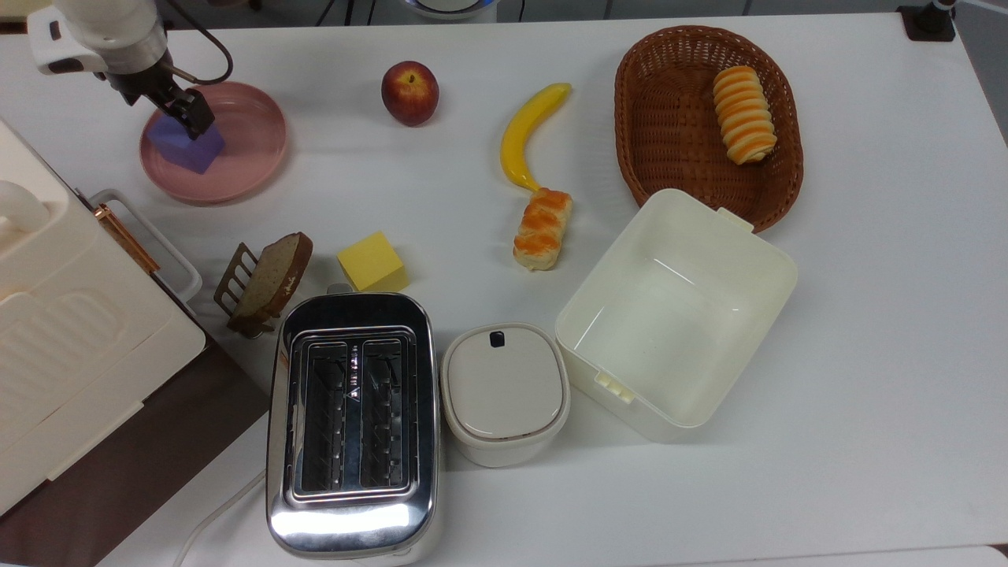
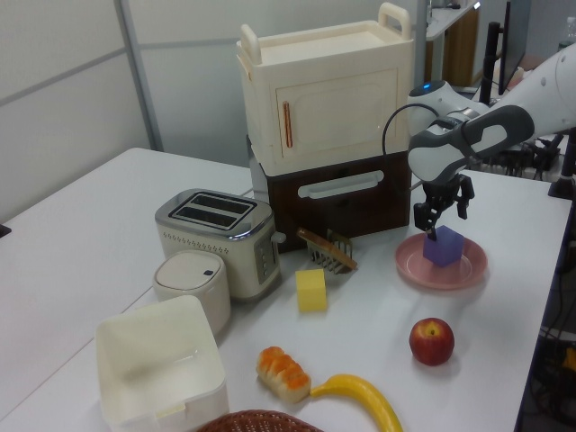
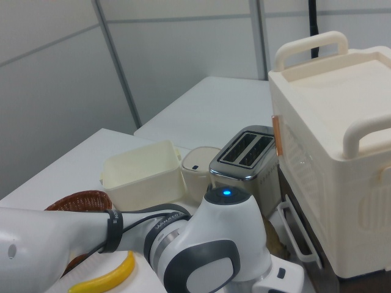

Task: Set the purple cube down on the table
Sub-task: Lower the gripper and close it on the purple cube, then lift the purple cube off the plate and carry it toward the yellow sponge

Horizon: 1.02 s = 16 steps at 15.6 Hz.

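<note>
surface: white table (image 1: 866,276) in a grey-panelled room | fingers (image 1: 194,120): dark, pointed down at the cube, spread just wider than it, gripping nothing | purple cube (image 1: 183,150): directly below and between the fingers, resting on the pink plate (image 1: 244,157) | yellow cube (image 1: 372,261): well apart from the fingers

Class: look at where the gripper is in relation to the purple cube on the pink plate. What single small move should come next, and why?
Probably lower a little further and close. The gripper sits right at the top of the purple cube, which rests on the pink plate, not yet on the table.
</note>
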Each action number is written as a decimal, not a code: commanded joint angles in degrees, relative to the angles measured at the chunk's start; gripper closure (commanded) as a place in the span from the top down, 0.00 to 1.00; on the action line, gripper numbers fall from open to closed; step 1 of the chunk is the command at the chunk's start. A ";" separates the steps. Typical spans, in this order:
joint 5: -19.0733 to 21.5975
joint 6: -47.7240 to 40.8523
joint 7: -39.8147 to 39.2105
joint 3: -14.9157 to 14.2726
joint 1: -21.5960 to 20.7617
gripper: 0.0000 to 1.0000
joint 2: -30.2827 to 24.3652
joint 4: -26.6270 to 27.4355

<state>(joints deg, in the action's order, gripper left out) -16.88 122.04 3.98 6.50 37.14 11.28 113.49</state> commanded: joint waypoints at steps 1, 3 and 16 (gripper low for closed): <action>-1.14 1.18 1.56 0.70 -0.76 1.00 -0.73 0.86; -1.14 1.18 1.56 0.70 -0.93 1.00 -0.38 0.94; -1.23 3.73 2.09 0.70 -1.02 0.74 2.35 1.91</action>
<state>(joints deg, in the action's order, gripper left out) -16.88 123.94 4.34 7.35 36.49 14.47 113.89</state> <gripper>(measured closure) 0.004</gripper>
